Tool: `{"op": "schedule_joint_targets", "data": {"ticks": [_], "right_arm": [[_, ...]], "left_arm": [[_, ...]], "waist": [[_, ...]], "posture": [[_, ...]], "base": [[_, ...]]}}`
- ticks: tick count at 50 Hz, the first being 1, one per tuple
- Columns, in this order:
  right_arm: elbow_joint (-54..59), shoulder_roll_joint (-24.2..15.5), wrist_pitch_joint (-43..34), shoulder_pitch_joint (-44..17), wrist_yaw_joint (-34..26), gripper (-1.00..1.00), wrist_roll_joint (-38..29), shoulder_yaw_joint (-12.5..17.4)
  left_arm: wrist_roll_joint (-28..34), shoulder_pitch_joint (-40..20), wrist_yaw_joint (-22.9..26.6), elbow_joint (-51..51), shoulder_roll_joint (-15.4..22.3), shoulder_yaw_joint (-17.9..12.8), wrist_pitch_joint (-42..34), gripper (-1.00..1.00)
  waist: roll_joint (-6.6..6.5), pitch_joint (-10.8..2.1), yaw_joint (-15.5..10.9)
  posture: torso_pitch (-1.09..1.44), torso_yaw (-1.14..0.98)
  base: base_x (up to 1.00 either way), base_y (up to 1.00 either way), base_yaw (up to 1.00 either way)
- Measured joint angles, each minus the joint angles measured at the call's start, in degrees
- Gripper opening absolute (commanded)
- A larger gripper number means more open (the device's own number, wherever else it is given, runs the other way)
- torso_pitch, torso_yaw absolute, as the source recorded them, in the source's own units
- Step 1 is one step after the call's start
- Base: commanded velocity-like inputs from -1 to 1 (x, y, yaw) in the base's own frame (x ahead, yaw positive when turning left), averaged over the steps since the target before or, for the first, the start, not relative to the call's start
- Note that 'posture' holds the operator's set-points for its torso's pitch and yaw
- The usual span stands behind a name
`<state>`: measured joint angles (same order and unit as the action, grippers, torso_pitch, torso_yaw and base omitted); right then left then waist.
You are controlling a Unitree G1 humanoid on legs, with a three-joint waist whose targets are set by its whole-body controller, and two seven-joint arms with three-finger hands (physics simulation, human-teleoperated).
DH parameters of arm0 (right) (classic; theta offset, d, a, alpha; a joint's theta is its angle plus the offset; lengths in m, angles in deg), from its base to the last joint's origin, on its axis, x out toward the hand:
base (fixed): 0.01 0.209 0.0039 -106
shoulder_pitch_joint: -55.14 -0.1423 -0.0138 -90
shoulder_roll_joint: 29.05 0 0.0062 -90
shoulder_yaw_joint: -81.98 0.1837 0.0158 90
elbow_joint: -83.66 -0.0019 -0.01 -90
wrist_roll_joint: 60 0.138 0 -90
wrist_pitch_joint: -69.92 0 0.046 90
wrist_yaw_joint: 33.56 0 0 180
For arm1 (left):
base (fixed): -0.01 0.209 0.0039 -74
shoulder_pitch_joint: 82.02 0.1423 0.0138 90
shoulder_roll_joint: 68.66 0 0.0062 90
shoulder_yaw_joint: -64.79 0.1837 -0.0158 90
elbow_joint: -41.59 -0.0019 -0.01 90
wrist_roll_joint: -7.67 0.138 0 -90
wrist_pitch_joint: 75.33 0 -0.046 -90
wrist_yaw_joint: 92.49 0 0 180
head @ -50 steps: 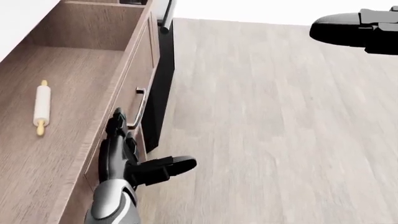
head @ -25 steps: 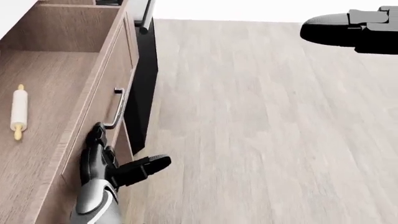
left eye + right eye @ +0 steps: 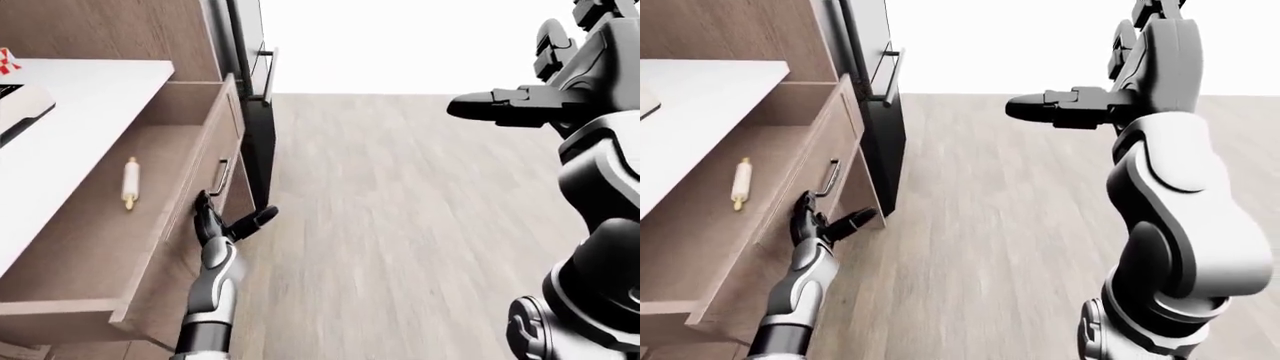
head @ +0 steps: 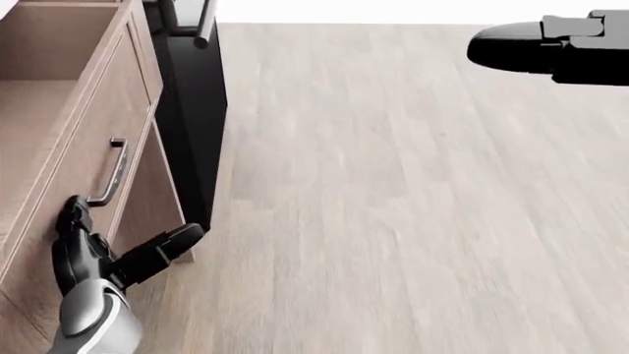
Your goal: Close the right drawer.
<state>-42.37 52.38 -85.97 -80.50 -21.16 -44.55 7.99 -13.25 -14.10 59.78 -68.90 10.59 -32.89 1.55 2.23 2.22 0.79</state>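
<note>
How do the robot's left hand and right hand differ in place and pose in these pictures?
The left hand is low, its fingers flat against the open drawer's front just below the handle; the right hand is raised high, touching nothing. The left hand's thumb sticks out toward the floor; the right hand's points toward the view's left. Both are black, open and empty.

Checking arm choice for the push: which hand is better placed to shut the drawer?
Left. The left hand sits open against the drawer front just below the handle; the right hand is raised over the floor, apart from it.
</note>
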Motion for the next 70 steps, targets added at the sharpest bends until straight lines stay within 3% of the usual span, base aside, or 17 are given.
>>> {"op": "schedule_joint_targets", "data": {"ticks": [40,70], "right_arm": [[0.33,1.06,0.06,-0.31,-0.93,1.00,-1.56,-0.68],[0.53,1.12,0.31,-0.53,-1.25,1.00,-1.87,-0.74]], "left_arm": [[-6.11,3.00,1.43,0.64,10.10,-9.12,-1.84,1.00],[-8.83,5.92,7.24,-8.92,19.23,-16.50,5.13,1.00]], "waist": [[-0.02,0.65,-0.43],[-0.57,0.92,0.72]], "posture": [[0.00,0.00],[0.00,0.00]], "base": [[0.00,0.00,0.00],[0.00,0.00,0.00]]}}
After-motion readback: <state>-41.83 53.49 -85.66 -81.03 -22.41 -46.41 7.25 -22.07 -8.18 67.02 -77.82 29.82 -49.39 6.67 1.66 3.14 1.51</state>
